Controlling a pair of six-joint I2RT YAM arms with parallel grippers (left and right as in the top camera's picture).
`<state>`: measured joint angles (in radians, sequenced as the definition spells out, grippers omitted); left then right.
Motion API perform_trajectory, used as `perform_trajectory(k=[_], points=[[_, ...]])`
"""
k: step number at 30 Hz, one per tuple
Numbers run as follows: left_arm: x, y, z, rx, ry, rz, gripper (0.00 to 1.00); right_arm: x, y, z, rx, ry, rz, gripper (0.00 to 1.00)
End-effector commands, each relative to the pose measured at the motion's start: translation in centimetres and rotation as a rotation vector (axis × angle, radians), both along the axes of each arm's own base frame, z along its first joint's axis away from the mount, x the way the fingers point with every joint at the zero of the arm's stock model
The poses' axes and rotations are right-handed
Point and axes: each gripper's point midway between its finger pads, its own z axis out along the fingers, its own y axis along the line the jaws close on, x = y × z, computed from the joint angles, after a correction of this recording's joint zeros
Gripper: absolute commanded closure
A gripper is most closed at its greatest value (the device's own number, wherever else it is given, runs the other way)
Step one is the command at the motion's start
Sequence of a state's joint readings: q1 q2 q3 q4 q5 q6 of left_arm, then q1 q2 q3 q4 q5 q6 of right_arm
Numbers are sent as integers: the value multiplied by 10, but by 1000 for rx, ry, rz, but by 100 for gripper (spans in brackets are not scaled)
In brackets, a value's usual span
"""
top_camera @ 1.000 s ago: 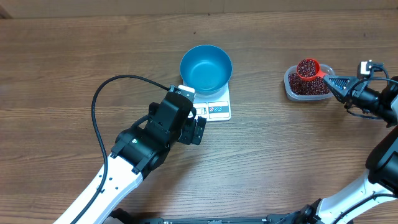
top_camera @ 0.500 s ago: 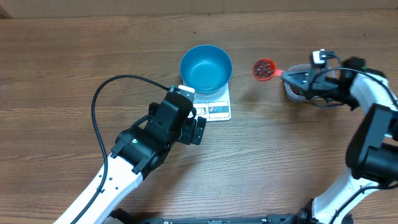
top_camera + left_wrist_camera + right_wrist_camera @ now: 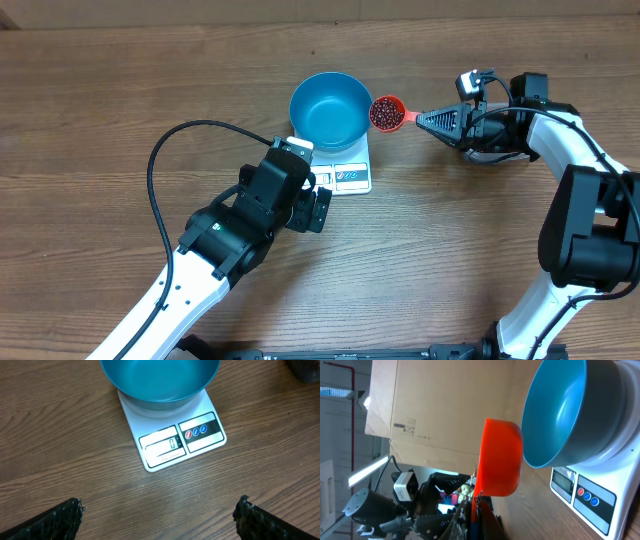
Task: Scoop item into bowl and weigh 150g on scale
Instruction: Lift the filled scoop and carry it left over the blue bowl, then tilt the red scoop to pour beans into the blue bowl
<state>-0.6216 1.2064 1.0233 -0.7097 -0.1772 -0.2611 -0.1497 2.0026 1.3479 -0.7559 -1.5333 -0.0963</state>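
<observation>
The blue bowl (image 3: 331, 110) stands empty on the white scale (image 3: 352, 178). My right gripper (image 3: 432, 120) is shut on the handle of a red scoop (image 3: 386, 112), which hovers just right of the bowl's rim. The scoop is full of dark red-brown beans (image 3: 384, 111). In the right wrist view the scoop (image 3: 501, 457) hangs beside the bowl (image 3: 560, 410) and the scale (image 3: 600, 485). My left gripper (image 3: 318, 208) is open, empty, and rests in front of the scale. The left wrist view shows the bowl (image 3: 160, 380) and the scale (image 3: 180, 442) ahead of its fingertips (image 3: 55, 522).
A black cable (image 3: 160, 160) loops over the table left of the left arm. The right arm covers the spot at the right where the clear tub stood. A cardboard box (image 3: 435, 405) shows behind the table in the right wrist view.
My right gripper has carried the filled scoop leftward from the tub to beside the bowl's right rim. The left arm has not moved.
</observation>
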Motion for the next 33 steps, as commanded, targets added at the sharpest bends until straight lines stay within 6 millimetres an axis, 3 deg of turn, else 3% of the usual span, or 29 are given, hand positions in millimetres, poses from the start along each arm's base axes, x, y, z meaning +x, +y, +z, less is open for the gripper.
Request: perform_trajectory(k=[1, 10, 14, 18, 25, 33], points=[[1, 1, 0, -2, -4, 17, 0, 3, 1, 6, 41, 43, 14, 96], [1, 1, 0, -2, -4, 17, 0, 19, 2, 3, -2, 61, 1, 96], [1, 1, 0, -2, -4, 17, 0, 30, 18, 6, -30, 67, 13, 96], [1, 1, 0, -2, -4, 17, 0, 36, 47, 9, -64, 28, 39, 96], [1, 1, 0, -2, -4, 17, 0, 44, 74, -3, -154, -19, 7, 96], [1, 1, 0, -2, -4, 17, 0, 51, 92, -5, -238, -294, 7, 96]])
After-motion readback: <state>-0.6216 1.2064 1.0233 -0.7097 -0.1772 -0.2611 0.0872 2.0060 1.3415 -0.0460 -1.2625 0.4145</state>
